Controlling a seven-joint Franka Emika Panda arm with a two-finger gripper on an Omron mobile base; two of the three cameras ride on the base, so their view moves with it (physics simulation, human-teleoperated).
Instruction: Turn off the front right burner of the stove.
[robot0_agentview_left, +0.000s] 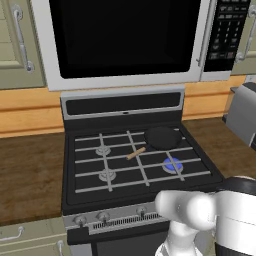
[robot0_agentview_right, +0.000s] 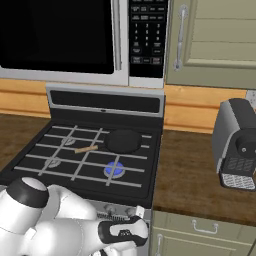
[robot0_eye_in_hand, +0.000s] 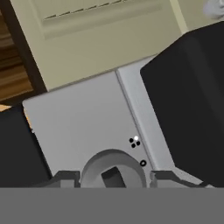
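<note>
Closest to us in the left base view, our white arm (robot0_agentview_left: 200, 215) bulks across the lower right, covering the right end of the silver knob strip (robot0_agentview_left: 107, 217) on the stove (robot0_agentview_left: 140, 150). Up and beyond the arm, the front right burner (robot0_agentview_left: 172, 165) glows blue under the pale grate bars. A round black pan (robot0_agentview_left: 162, 137) sits just behind that burner, its wooden handle (robot0_agentview_left: 136, 153) reaching left toward the middle of the cooktop. Two grey unlit burners (robot0_agentview_left: 104, 150) lie farther left. The microwave (robot0_agentview_left: 125, 40) hangs above the back panel.

From the right base view, our arm folds low at the lower left, and the gripper (robot0_agentview_right: 141, 216) sits at the front of the stove, right against the knob strip. The blue burner lies up and slightly left of it, on the cooktop. A grey coffee machine (robot0_agentview_right: 237, 145) stands well off to the right on the wooden counter (robot0_agentview_right: 190, 175), with a cabinet drawer (robot0_agentview_right: 200, 227) below.

Through the hand view, we see a round grey knob (robot0_eye_in_hand: 113, 170) with a dark grip bar, directly between our two finger tips (robot0_eye_in_hand: 65, 178). The fingers stand apart on either side of the knob, flanking it; we cannot tell whether they touch it. The silver panel (robot0_eye_in_hand: 83, 127) lies behind it.
</note>
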